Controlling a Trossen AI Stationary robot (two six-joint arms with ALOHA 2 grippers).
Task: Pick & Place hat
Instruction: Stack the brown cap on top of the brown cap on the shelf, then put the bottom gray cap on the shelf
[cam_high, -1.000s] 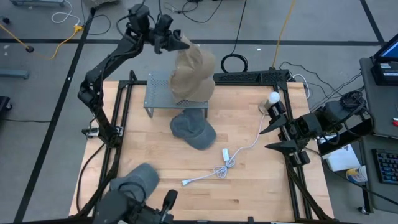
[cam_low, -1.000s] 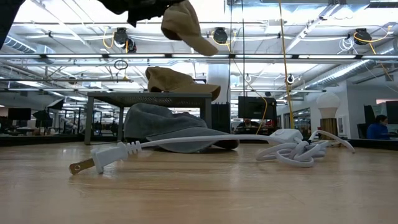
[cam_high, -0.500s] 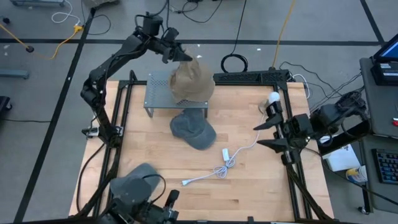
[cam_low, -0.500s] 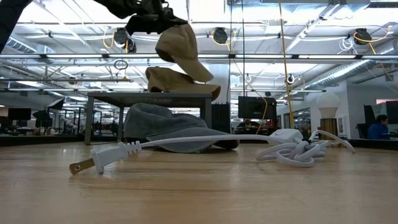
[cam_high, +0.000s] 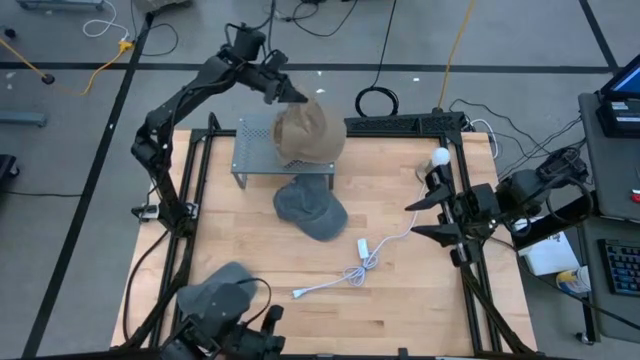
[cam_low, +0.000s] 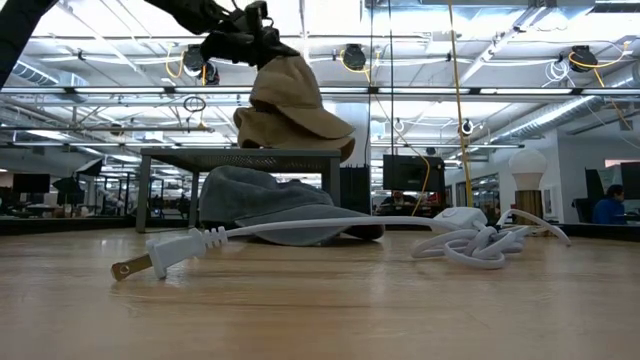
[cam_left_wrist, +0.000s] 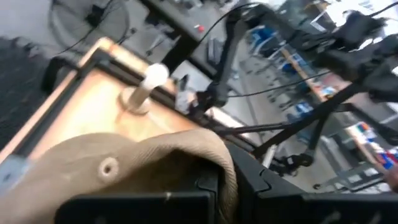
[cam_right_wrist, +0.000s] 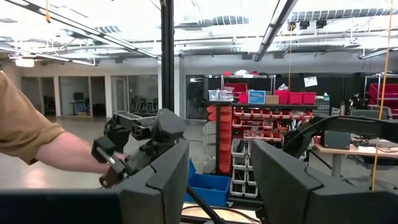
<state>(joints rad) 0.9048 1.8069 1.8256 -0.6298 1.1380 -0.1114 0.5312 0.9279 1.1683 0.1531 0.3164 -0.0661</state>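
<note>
A: From above, what do you count?

B: Three caps near the middle. A tan hat (cam_high: 305, 133), soft cloth and crumpled into a dome, is held over another tan hat on the grey metal stand (cam_high: 256, 148), a small perforated shelf on legs at the far side of the wooden table (cam_high: 240, 240). The left gripper (cam_high: 284, 88) has its fingers pinched on the upper hat's far edge. A grey cap (cam_high: 312, 209), also soft fabric, lies flat on the wood just in front of the stand. One white power cord (cam_high: 355, 265) curls beside it, and one white bulb (cam_high: 439, 158) stands at the right edge. The right gripper (cam_high: 425, 217) waits over the table's right side with its fingers spread apart.

A: And at table height?

B: One tan hat (cam_low: 285, 105) rests on the stand (cam_low: 240, 156), the left gripper (cam_low: 245, 35) holding another by its crown on top of it. The grey cap (cam_low: 275, 205) slumps below, and the cord's two-pronged plug (cam_low: 165, 254) lies on the smooth wood grain.

A: The left wrist?

B: Tan woven cloth (cam_left_wrist: 124, 168) with a small eyelet is clamped between the dark fingers (cam_left_wrist: 211, 186); the bulb (cam_left_wrist: 149, 84) stands beyond.

A: The right wrist?

B: Its two blocky dark fingers (cam_right_wrist: 158, 180) stand parted, and a person's arm (cam_right_wrist: 62, 155) in a tan sleeve reaches in across the room.
</note>
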